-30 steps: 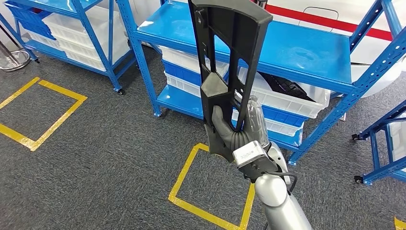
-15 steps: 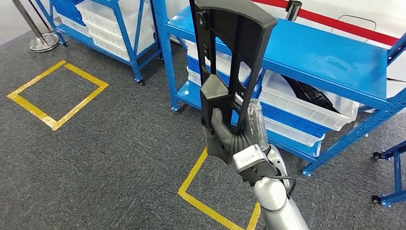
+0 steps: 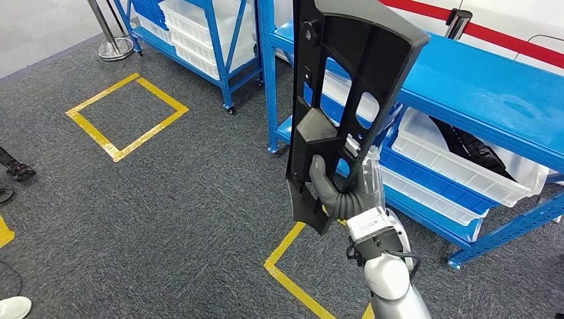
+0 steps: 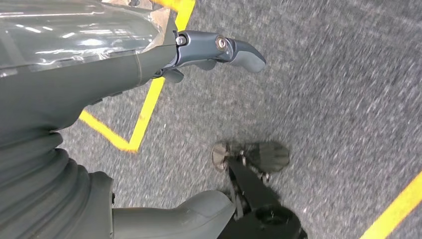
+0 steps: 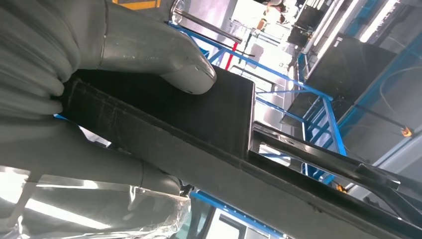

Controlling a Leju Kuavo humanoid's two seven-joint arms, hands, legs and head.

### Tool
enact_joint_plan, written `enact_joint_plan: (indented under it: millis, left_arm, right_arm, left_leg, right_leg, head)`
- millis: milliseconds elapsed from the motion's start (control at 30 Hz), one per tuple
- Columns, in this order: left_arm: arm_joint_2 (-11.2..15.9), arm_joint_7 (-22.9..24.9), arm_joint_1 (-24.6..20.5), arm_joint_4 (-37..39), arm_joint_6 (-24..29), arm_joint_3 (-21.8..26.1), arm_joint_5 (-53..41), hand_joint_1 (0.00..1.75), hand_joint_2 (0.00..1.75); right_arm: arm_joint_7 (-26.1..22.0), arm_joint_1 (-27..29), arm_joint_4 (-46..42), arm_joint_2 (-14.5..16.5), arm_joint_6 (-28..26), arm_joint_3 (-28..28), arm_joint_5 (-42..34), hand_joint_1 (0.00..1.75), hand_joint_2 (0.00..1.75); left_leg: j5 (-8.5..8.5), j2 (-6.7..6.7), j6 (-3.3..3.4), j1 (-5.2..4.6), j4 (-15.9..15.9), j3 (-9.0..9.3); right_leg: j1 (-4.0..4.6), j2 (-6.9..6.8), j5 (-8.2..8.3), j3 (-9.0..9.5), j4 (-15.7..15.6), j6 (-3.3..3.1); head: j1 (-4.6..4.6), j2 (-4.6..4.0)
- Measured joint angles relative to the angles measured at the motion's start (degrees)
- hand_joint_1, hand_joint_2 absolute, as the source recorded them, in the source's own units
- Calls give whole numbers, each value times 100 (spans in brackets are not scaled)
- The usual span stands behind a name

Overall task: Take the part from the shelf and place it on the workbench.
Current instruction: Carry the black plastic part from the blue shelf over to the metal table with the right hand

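The whole scene has slid sideways over the last second: the blue shelf point(image 3: 465, 86) with its white bins point(image 3: 465, 169) now sits further to the robot's right, and more grey carpet point(image 3: 166, 199) and the yellow floor square point(image 3: 126, 116) have come into sight. That looks like the robot turning, not the things moving. The right hand point(image 3: 339, 189) keeps its grip low on the long black part point(image 3: 346, 86), which stands nearly upright in front of the body, clear of the shelf. The left hand point(image 4: 124, 59) hangs over the carpet, holding nothing, fingers loosely extended. So the pick looks done; what remains, I judge, is carrying it to a tabletop I cannot see from here.
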Motion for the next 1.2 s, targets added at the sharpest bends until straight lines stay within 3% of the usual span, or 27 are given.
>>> enact_joint_plan:
  millis: [67, 133, 167, 200, 233, 267, 333, 400, 500, 567, 633, 700, 733, 767, 833, 900, 933, 1000, 1067, 1133, 1200]
  left_arm:
    - [12, -7, 3, 0, 0, 0, -8, 0, 175]
    - [14, -19, -4, 0, -2, 0, -16, 0, 175]
    - [14, -24, -4, 1, -3, 0, -17, 0, 175]
    - [14, -29, 3, 1, -4, 0, -17, 0, 175]
    - [14, -36, 13, 1, -5, 0, -17, 0, 175]
    - [15, -47, 24, 1, -6, 0, -17, 0, 175]
    - [22, -81, 35, 0, -10, 0, -22, 0, 175]
    - [34, -113, 37, 1, -17, 0, -48, 0, 175]
    - [66, -125, 64, 2, -24, 0, -108, 0, 175]
    - [78, -129, 73, 2, -24, -1, -147, 0, 175]
    - [83, -132, 74, 2, -23, -4, -188, 0, 175]
    - [86, -132, 87, 4, -23, -5, -210, 0, 175]
    - [87, -132, 97, 5, -24, -5, -212, 0, 175]
    - [87, -131, 106, 7, -29, -6, -216, 0, 175]
    - [92, -127, 113, 9, -39, -10, -235, 0, 175]
    - [106, -123, 111, 9, -49, -13, -252, 0, 175]
    - [113, -119, 112, 9, -55, -13, -258, 0, 175]
    - [121, -103, 120, 9, -75, -12, -270, 0, 175]
    - [126, -86, 116, 9, -99, -13, -291, 0, 175]
    - [128, -80, 87, 9, -121, -13, -305, 0, 175]
    - [130, -71, 65, 9, -137, -13, -308, 0, 175]
  right_arm:
    - [-15, 8, -16, 8, 10, -4, 1, 175, 175]
    - [-56, 36, -34, 12, 27, -16, 4, 175, 175]
    - [-81, 58, -40, 11, 37, -22, 5, 175, 175]
    - [-105, 82, -42, 11, 48, -27, 5, 175, 175]
    - [-132, 105, -42, 11, 56, -30, 5, 175, 175]
    - [-158, 123, -42, 11, 63, -31, 4, 175, 175]
    - [-206, 138, -42, 11, 71, -32, -1, 175, 175]
    - [-245, 139, -42, 6, 74, -34, -17, 175, 175]
    - [-298, 148, -42, -8, 66, -43, -90, 175, 175]
    - [-341, 168, -42, -44, 55, -67, -174, 175, 175]
    - [-381, 224, -42, -101, 48, -99, -247, 175, 175]
    - [-394, 302, -41, -144, 46, -120, -279, 175, 175]
    - [-395, 333, -41, -157, 46, -123, -285, 175, 175]
    - [-395, 352, -41, -167, 45, -124, -289, 175, 175]
    - [-397, 373, -42, -179, 37, -124, -297, 175, 175]
    - [-413, 430, -44, -185, 3, -124, -302, 175, 175]
    - [-430, 476, -45, -187, -23, -126, -302, 175, 175]
    - [-473, 564, -47, -190, -68, -132, -305, 175, 175]
    - [-501, 618, -59, -177, -87, -136, -306, 175, 175]
    - [-506, 675, -87, -158, -103, -135, -293, 175, 175]
    - [-497, 721, -105, -144, -109, -131, -256, 175, 175]
  left_leg:
    - [-194, 194, -50, 4, 271, -128]
    - [-580, 428, -95, 10, 950, -423]
    - [-735, 478, -114, 15, 1308, -579]
    - [-808, 504, -125, 18, 1539, -671]
    - [-778, 521, -127, 18, 1562, -660]
    - [-658, 544, -115, 16, 1358, -530]
    - [-362, 701, -56, -13, 574, -72]
    - [-235, 819, 19, -60, 67, 194]
    - [-193, 709, 104, -74, -35, 204]
    - [-130, 612, 173, -36, -109, 228]
    - [-90, 501, 216, -15, -141, 221]
    - [-73, 371, 215, -11, -138, 195]
    - [-66, 304, 204, -8, -134, 187]
    - [-60, 237, 191, -3, -129, 184]
    - [-56, 107, 144, 12, -100, 170]
    - [-58, -5, 61, 11, -59, 127]
    - [-49, -50, 15, 14, -53, 100]
    - [-21, -94, -61, 41, -63, 64]
    - [-132, 118, -105, 55, 106, -24]
    - [-486, 412, -129, 53, 724, -300]
    - [-804, 502, -143, 57, 1454, -625]
  right_leg:
    - [-30, -95, 42, 4, -23, -86]
    - [-8, -202, 50, -6, -25, -133]
    - [9, -263, 49, -13, -24, -141]
    - [22, -324, 47, -19, -23, -143]
    - [33, -384, 45, -23, -23, -145]
    - [40, -438, 44, -23, -22, -145]
    - [67, -534, 37, -20, -21, -143]
    - [109, -615, 28, -27, -18, -131]
    - [132, -705, 11, -37, -16, -79]
    - [115, -523, -125, -126, 198, -44]
    - [66, -264, -438, -420, 856, -52]
    - [16, -192, -677, -737, 1532, -27]
    - [-11, -187, -672, -770, 1608, 20]
    - [-41, -179, -576, -690, 1452, 86]
    - [-128, -47, -271, -318, 682, 224]
    - [-161, 103, -89, -69, 134, 246]
    - [-151, 138, -69, -42, 61, 213]
    - [-125, 44, -31, -39, 60, 117]
    - [-131, -54, 0, -35, 44, 25]
    - [-97, -177, 5, -34, 37, -58]
    - [-41, -310, -3, -39, 38, -98]
  head:
    - [-22, 1]
    - [-45, 1]
    - [-45, 1]
    - [-45, 1]
    - [-47, 1]
    - [-46, 0]
    - [-47, 0]
    - [-44, 1]
    - [-41, 1]
    - [-32, 0]
    - [-12, -1]
    - [-1, 0]
    - [-1, 0]
    - [-1, 1]
    - [3, 0]
    - [4, 1]
    - [5, 0]
    - [0, 1]
    - [-17, 0]
    - [-39, -1]
    - [-45, -1]
